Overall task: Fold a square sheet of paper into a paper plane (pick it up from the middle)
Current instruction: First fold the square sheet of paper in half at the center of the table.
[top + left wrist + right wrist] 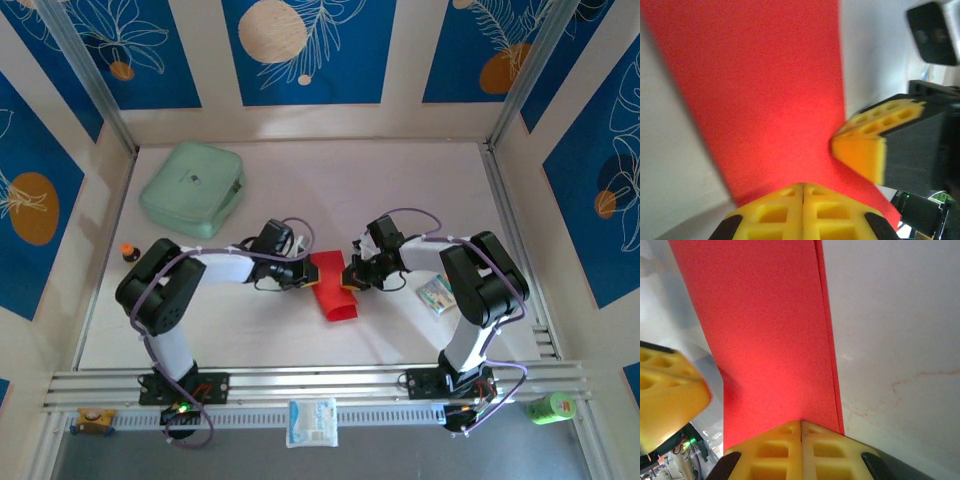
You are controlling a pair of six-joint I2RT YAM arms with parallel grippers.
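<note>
Yellow-padded left gripper [802,192]: fingers pressed together, tips down on the paper's left long edge. Whether any paper is nipped between them cannot be told.
Yellow-padded right gripper [801,432]: fingers together too, tips on the opposite long edge. It faces the left gripper across the strip without touching it.
Thin bright red square sheet of paper [334,290]: folded into a long strip with straight, parallel edges. It lies near the middle of the table, its far part between the two grippers and its other end pointing toward the near edge. The right wrist view shows a second layer along one long edge.
White table [420,180]: bare across the far middle and far right. A bare band lies between the strip's near end and the near edge.
Mint-green rounded square case [192,183]: far left corner, well apart from the paper.
Small dark object with an orange top [130,252]: at the left edge, beside the left arm's elbow.
Small white packet [437,293]: right side, just beside the right arm.
</note>
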